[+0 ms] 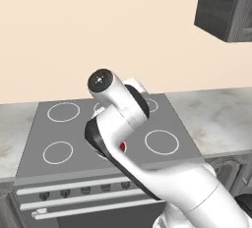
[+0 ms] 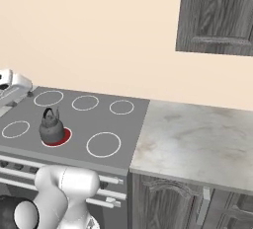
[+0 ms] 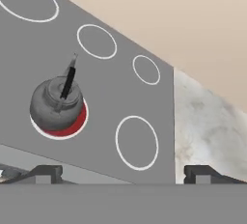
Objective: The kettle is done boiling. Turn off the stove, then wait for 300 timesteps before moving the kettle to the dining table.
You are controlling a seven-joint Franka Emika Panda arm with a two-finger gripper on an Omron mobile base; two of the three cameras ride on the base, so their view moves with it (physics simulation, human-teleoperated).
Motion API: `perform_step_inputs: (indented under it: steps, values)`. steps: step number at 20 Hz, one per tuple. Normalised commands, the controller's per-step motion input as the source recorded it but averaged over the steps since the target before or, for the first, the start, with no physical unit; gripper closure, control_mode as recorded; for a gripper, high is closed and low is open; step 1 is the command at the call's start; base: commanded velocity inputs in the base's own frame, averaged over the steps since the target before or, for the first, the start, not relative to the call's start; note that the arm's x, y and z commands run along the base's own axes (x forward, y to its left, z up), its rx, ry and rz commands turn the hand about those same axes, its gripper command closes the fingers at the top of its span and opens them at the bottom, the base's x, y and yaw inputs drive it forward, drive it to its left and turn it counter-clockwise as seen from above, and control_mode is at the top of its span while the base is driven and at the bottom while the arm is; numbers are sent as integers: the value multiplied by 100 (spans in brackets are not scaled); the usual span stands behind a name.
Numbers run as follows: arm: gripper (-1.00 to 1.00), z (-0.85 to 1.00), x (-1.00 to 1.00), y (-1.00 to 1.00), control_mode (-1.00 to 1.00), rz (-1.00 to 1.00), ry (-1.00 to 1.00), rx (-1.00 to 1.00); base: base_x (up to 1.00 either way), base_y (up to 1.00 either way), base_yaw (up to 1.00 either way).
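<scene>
One kettle [image 2: 51,127] sits upright on the stove [image 2: 118,124], on the glowing red burner [image 2: 64,138] in the front row, with unlit white rings on either side and behind it. Kettle is dark grey, with its black handle arched on top, also seen in hand view [image 3: 57,103]. Small dark knobs [image 1: 65,193] line the stove's front panel. Gripper [image 3: 120,172] hangs above the stove's front edge, jaws wide apart, nothing between them, well clear of the kettle. Pale marble countertop [image 2: 197,141] adjoins the stove's right side, with a dark wood cabinet [image 2: 217,13] on the wall above it.
</scene>
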Motion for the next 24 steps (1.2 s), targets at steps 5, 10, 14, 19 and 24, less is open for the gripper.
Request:
perform_step_inputs:
  steps: [5,10,14,19,24]
  values:
    - [-100,-2,-35,47,-100,5,-12,-15,0,0,0]
    - [-100,-13,-27,41,-100,6,-6,-15,0,0,0]
    - [-100,-23,-15,36,-100,6,-1,-13,0,0,0]
    - [-100,-34,-4,26,-100,4,0,-10,0,0,0]
    - [-100,-39,-2,25,-100,4,0,-10,0,0,0]
